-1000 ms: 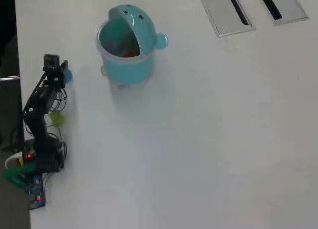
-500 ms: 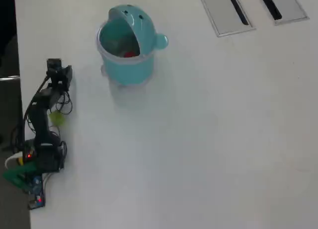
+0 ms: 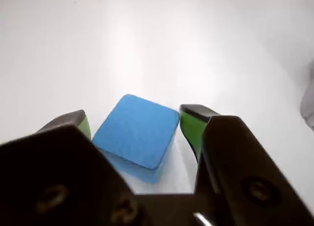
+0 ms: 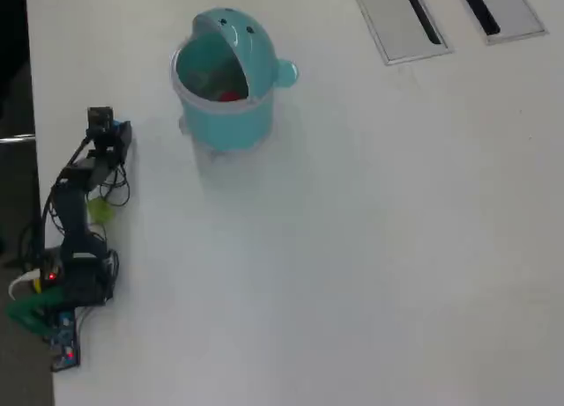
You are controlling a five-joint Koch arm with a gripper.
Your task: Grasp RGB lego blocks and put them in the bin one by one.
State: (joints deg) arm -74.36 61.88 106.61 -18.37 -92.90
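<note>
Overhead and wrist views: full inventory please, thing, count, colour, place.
blue block: 1, blue, on the table between the jaws in the wrist view; contact not clear.
red block: 1, red, inside the bin.
yellow-green block: 1, yellow-green, on the table beside the arm, partly hidden.
bin: 1, teal, top left of the overhead view, hood lid up.
table: 1, white.
slotted panels: 2, grey, top right of the table.
arm: 1, black, left edge of the table.
gripper: 1, black with green pads, jaws open around the blue block.
</note>
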